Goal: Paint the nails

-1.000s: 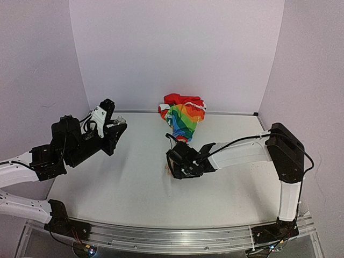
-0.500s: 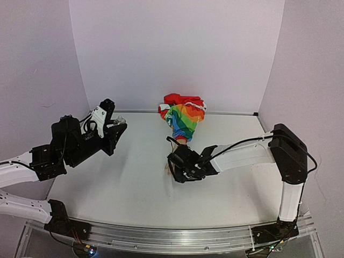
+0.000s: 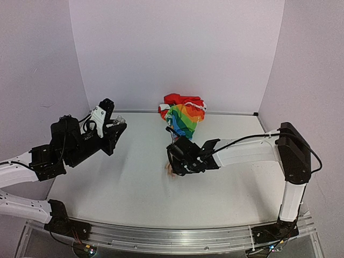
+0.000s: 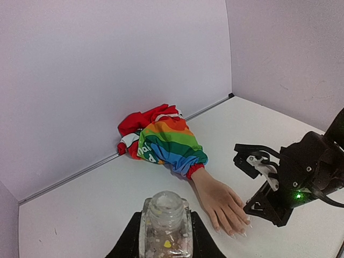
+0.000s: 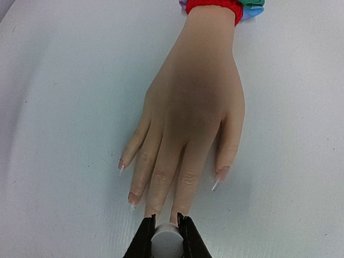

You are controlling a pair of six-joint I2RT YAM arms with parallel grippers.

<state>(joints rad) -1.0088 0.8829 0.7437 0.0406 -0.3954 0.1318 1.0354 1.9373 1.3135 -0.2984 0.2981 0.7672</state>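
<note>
the right claw [image 5: 165, 231] hangs over the middle of the matte white tabletop [image 3: 123, 188], clamped on a small white round cap [image 5: 165, 244], right at the fingertips. the nails [image 5: 221, 173] are tiny, pale and glossy, some ending in clear points. they sit on a smooth flesh-coloured fake hand [image 5: 193, 102] lying flat, palm down, its long axis running near to far, fingers aimed at the near edge. toward the left edge the left claw [image 4: 164, 236] grips a small clear bottle [image 4: 165, 212], upright, with flecks inside. by the far edge the rumpled rainbow-striped sleeve [image 4: 169, 137] bunches up, its red cuff at the wrist.
</note>
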